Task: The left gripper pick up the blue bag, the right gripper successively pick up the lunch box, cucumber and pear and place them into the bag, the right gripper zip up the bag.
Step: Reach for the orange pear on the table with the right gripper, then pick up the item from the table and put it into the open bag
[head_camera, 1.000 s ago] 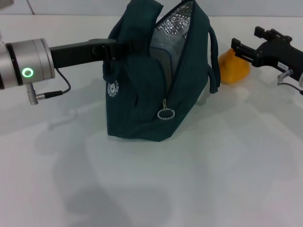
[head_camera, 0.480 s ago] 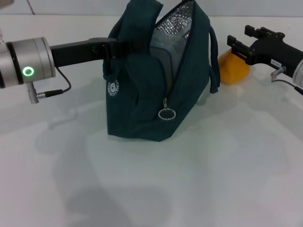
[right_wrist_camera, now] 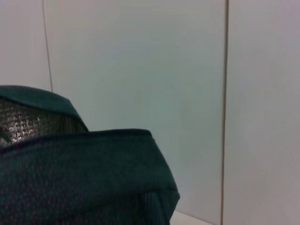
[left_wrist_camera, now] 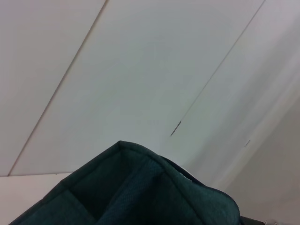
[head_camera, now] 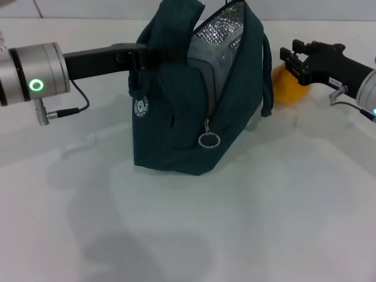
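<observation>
one item left: right gripper [head_camera: 292, 59], jaws apart, should straddle the pear [head_camera: 286, 85] squarely before closing; left gripper [head_camera: 140, 59] holds the bag [head_camera: 176, 117] handle.

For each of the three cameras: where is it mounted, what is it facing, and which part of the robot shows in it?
Head view: from the robot's head, down at the blue bag, the left gripper on it, the right gripper over the pear.
Left wrist view: past the blue bag's fabric top toward a pale wall; no fingers show.
Right wrist view: the blue bag's rim and foil lining, wall beyond; no fingers show.
Shared: all three show the bag.
</observation>
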`<state>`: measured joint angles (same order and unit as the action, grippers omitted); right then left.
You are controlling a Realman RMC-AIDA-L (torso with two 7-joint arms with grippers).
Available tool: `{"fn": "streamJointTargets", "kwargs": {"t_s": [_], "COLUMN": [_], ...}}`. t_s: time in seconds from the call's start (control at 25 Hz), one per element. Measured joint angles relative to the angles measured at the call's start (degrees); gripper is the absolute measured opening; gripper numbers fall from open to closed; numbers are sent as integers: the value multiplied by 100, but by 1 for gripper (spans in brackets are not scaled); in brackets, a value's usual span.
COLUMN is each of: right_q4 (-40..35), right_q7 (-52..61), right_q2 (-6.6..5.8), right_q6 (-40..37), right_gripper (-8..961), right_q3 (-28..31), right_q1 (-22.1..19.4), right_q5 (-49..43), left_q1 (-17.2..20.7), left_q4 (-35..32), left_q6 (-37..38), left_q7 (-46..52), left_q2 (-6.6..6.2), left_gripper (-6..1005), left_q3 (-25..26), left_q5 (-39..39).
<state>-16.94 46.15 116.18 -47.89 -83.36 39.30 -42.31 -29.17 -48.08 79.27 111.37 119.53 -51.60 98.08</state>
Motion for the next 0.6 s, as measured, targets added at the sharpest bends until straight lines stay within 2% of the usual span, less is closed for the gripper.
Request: {"fn": "streamJointTargets", "kwargs": {"t_s": [0.32,0.6], "right_q4": [7,-38], "right_q7": [-127,-172], "right_q2": [0,0], "right_q6": [18,-50], "right_gripper": [124,71], "right_q3": [-5,36], "right_q1": [9,-64], "right_q5": [8,37], "left_q1": [-1,8], "left_q4": [0,0], "left_q6": [0,1], "left_q7": [-1,-1], "left_q2": [0,0], "left_gripper": [58,58], "left_q3": [19,19], "left_q5": [0,0]}}
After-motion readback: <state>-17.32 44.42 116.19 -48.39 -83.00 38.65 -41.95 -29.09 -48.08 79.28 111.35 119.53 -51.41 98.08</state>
